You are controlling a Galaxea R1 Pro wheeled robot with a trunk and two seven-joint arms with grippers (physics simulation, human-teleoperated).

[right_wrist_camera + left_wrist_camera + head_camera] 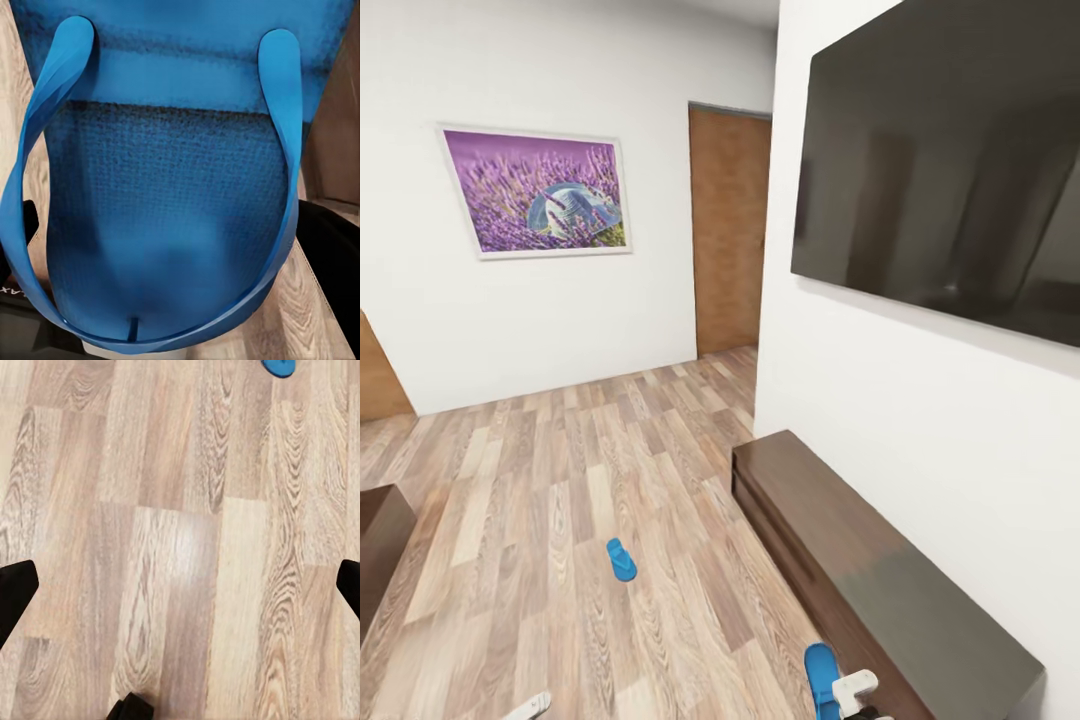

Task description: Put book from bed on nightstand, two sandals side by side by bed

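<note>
I have 1 blue sandal (169, 202) up against my right gripper (857, 697); the right wrist view looks straight onto its textured sole and looping strap, with dark gripper parts at both sides, so I judge the gripper is grasping it, though the contact itself is hidden. In the head view that sandal sits at the bottom edge just beside the low dark bench (880, 565) along the white wall. The other sandal (621, 559) lies flat on the plank floor (560, 470), well apart from me. My left gripper (528, 706) hangs released over bare boards, its dark fingertips spread wide at the edges of the left wrist view, with a corner of blue at the far edge. The risks I see: the strap is soft, so a shallow hold could let the sandal swing or drop; my right arm is close to the bench and could clip it as I turn; and the bed is mostly out of view, so I could misjudge where to set the pair. At the lower corner of the right wrist view a few white letters show on a dark part, too cropped to read. The lavender picture (537, 191) and dark wall screen (950, 170) carry no writing I can see.
</note>
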